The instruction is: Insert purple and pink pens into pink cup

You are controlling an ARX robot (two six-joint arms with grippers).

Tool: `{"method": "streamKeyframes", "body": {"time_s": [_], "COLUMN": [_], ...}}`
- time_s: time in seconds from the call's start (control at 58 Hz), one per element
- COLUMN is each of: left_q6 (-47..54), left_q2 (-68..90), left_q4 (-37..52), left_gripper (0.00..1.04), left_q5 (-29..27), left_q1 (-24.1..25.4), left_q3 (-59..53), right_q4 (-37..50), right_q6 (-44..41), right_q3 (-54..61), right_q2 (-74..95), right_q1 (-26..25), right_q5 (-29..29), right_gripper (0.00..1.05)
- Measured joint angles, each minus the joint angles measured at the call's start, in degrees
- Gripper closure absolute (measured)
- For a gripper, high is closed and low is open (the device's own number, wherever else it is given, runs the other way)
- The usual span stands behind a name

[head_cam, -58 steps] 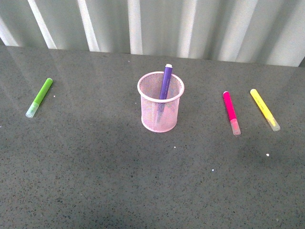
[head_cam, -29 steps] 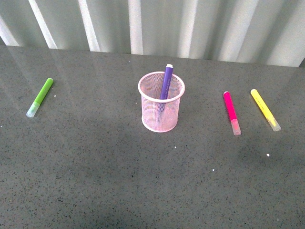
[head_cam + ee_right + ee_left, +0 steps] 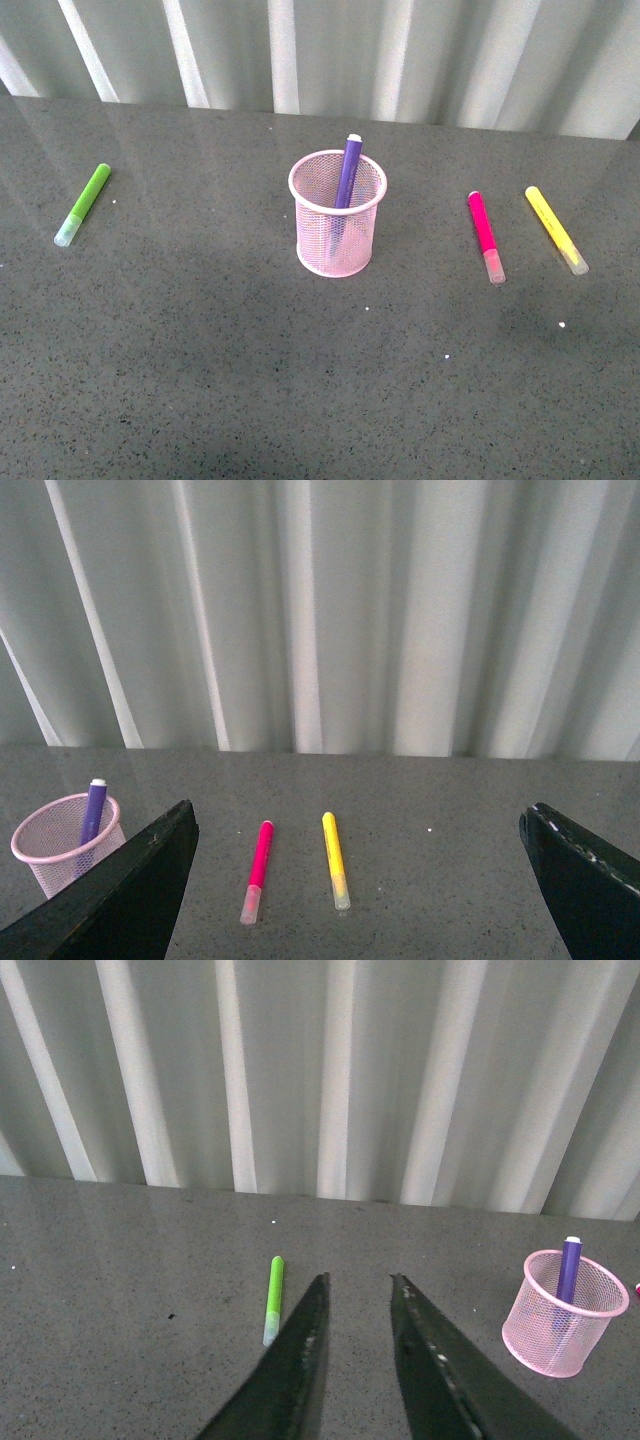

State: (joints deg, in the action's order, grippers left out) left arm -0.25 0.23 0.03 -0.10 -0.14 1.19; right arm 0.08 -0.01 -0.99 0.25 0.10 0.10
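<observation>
Right gripper [image 3: 358, 815] hangs above the near table with its jaws spread wide and nothing between them. The left gripper [image 3: 360, 1280] has its jaws only narrowly apart and is also empty.

The pink pen [image 3: 485, 235] lies flat on the grey table [image 3: 200, 350], well to the right of the pink cup [image 3: 335, 248], cap toward the near side. The yellow marker [image 3: 556, 230] lies just beside it on the right, so a wide grasp that drifts right could likely take the wrong pen, or both. A round barrel lying flat may also roll or skid if one finger lands first.

The cup stands upright at centre and holds the purple pen [image 3: 349, 170], which leans on the far rim with its end poking out. The mesh cup looks light – a pen tip catching the rim or the leaning pen could tip it.

The green marker [image 3: 83, 204] lies far left, out of the way.
</observation>
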Motion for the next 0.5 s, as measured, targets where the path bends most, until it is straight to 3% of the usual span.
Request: {"method": "streamKeyframes", "body": {"time_s": [0.414,0.448,0.5], "left_q6": [0.0,0.0,0.0], "left_q2": [0.0,0.0,0.0], "left_q4": [0.0,0.0,0.0], "left_gripper": [0.1,0.06,0.07], "left_q5": [0.0,0.0,0.0], "left_q1": [0.0,0.0,0.0], "left_q3": [0.0,0.0,0.0], "right_q4": [0.0,0.0,0.0], "right_q6": [0.0,0.0,0.0], "right_q3": [0.0,0.0,0.0], "right_q2": [0.0,0.0,0.0], "right_q1": [0.0,0.0,0.0], "right_q5": [0.0,0.0,0.0], "right_gripper": [0.07,0.07,0.07]}}
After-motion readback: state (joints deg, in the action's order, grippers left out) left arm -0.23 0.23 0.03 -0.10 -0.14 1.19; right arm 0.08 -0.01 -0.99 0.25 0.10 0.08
